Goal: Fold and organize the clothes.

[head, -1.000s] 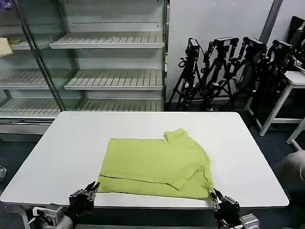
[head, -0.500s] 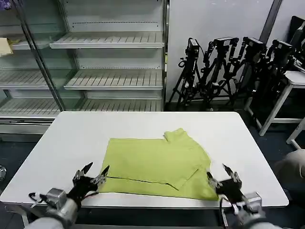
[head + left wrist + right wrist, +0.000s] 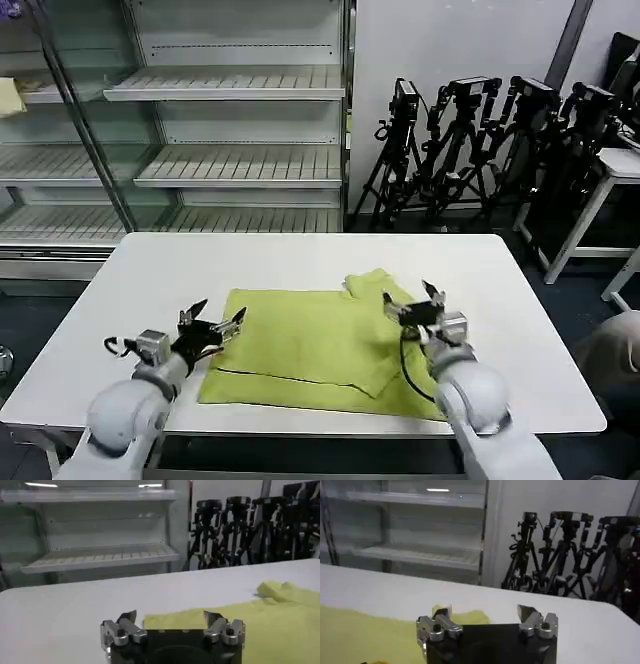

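Note:
The clothes, one lime yellow-green T-shirt (image 3: 320, 345), lie partly folded on the white table (image 3: 150, 270), with a bunched sleeve (image 3: 372, 282) at the far side. My left gripper (image 3: 218, 312) hovers open over the shirt's left edge. In the left wrist view the left gripper (image 3: 170, 617) stands open, with the shirt (image 3: 280, 627) spread beyond it. My right gripper (image 3: 410, 295) is open above the shirt's far right part, next to the bunched sleeve. The right wrist view shows the right gripper (image 3: 482, 612) open with nothing between its fingers, the shirt (image 3: 360, 635) off to one side.
Empty wire shelves (image 3: 230, 165) stand behind the table. A small pale yellow cloth (image 3: 10, 97) lies on a shelf at the far left. Black tripods (image 3: 480, 140) cluster at the back right beside another white table (image 3: 622, 165).
Both grippers have risen from the table's near edge and moved forward over the shirt: the left to its left edge, the right farther, up to the sleeve. The shirt lies as before.

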`<state>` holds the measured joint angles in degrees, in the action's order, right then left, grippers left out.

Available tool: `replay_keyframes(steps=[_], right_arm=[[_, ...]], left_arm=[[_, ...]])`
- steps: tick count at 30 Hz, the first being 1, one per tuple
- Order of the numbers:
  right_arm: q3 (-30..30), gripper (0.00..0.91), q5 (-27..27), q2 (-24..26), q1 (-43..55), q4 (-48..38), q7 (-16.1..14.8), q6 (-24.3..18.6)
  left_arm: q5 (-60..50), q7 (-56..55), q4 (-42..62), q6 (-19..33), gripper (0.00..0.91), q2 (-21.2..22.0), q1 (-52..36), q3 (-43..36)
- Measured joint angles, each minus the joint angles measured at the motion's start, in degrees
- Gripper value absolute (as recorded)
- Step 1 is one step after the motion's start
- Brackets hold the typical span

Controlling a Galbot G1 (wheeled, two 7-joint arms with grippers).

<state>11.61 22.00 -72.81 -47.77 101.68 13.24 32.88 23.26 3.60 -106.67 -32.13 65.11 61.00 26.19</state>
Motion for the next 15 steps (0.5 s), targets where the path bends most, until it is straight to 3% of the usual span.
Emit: replay_keyframes(steps=[15], right_arm=[[-3.1,0.907,4.8,-3.9,11.0,-17.3,3.1,0.2]], left_arm=[[0.1,0.4,12.8,-0.5,0.907,-0.2,-10.7,-4.4]])
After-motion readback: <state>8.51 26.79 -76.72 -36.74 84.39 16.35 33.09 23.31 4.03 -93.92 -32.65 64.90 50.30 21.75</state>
